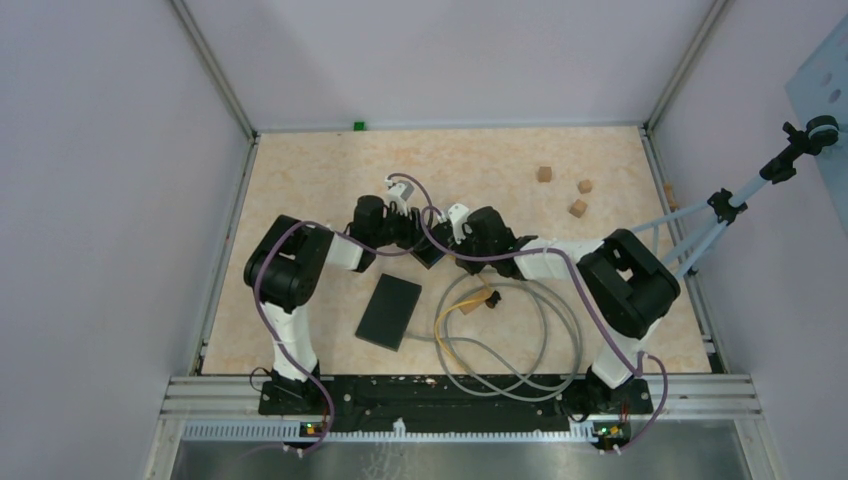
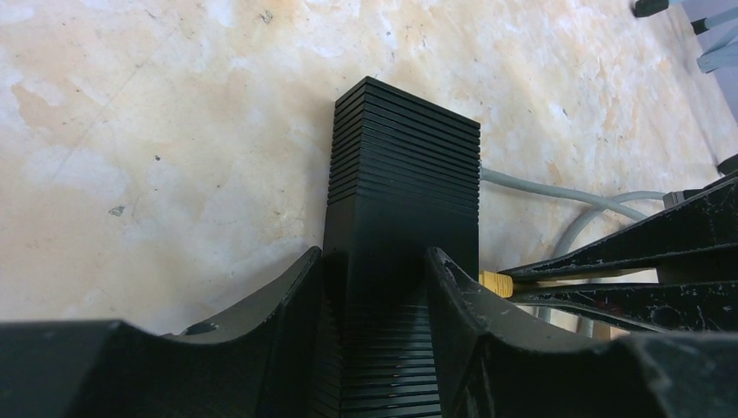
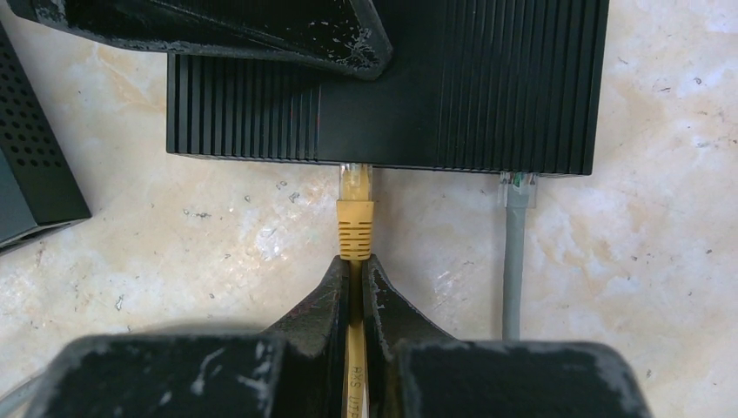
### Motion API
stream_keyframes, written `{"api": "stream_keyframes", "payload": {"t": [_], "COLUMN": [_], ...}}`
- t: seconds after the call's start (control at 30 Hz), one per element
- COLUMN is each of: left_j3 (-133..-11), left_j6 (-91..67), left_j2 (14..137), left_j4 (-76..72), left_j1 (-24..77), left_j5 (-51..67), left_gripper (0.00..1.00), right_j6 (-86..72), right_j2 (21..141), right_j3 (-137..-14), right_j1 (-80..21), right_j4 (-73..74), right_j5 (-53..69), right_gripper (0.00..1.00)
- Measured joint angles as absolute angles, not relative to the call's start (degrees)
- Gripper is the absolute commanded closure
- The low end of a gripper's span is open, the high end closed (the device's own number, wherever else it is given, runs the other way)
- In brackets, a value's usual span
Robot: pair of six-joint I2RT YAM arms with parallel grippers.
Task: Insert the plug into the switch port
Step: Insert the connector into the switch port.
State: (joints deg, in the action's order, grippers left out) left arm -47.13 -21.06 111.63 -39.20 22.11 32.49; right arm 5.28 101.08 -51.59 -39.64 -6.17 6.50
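The switch is a black ribbed box standing on the table. My left gripper is shut on it, one finger on each side of its body. The yellow plug has its clear tip at a port in the switch's front face, and how deep it sits cannot be told. My right gripper is shut on the yellow cable just behind the plug's boot. In the top view both grippers meet mid-table, left and right.
A grey cable is plugged into a port to the right of the yellow plug. A second black box lies near the left arm. Cable loops lie in front. Three wooden cubes and a tripod stand at the right.
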Motion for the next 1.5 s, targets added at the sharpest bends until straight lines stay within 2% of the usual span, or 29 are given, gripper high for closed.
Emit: {"api": "stream_keyframes", "payload": {"t": [0.83,1.5], "left_j3": [-41.10,-39.46], "left_j6": [-22.57,-22.61], "left_j2": [113.10,113.93], "left_j4": [-53.25,-58.11], "left_j1": [22.85,23.11], "left_j5": [27.97,25.56], "left_gripper": [0.53,0.53], "right_j6": [-0.08,-0.25], "right_j2": [103.44,104.99], "right_j3": [-54.98,-58.63], "right_j1": [-42.63,-43.20], "right_j4": [-5.58,-2.15], "right_j5": [0.56,-1.89], "right_gripper": [1.00,1.00]}}
